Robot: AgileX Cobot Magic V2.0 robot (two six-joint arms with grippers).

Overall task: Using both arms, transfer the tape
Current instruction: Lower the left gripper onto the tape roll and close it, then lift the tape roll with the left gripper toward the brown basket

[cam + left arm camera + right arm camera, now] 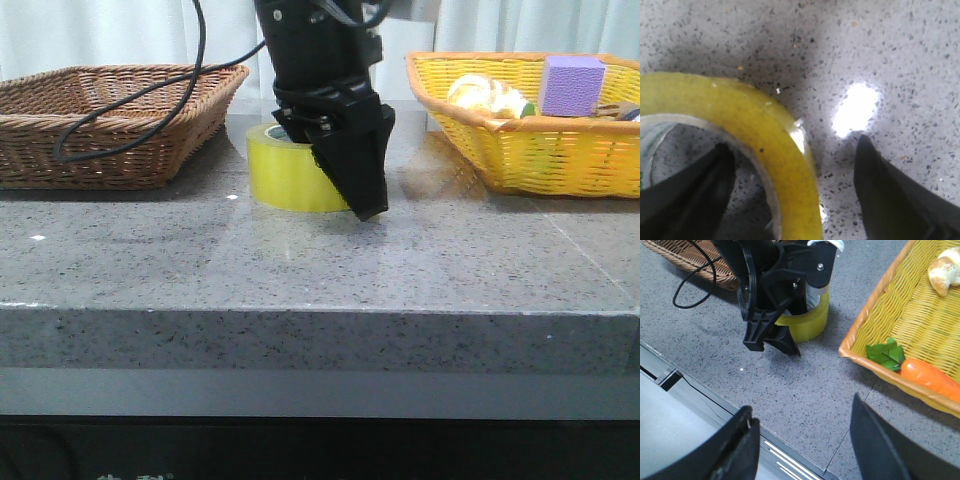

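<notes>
The yellow tape roll [285,175] stands flat on the grey table between two baskets. My left gripper [350,185] has come down over its right side. In the left wrist view the left gripper [792,145] is open and straddles the tape's wall [775,135]: one finger [690,195] is inside the core, the other [890,200] outside, and neither presses on it. The right wrist view shows the tape [812,322] under the left arm [775,290]. My right gripper [802,407] is open and empty, over the table's front edge, well short of the tape.
A brown wicker basket [110,120] stands at the left, with the left arm's cable [130,110] hanging in front of it. A yellow basket [540,150] at the right holds a purple block [570,85], a pale round thing [485,95], a carrot [930,377] and leaves [885,352].
</notes>
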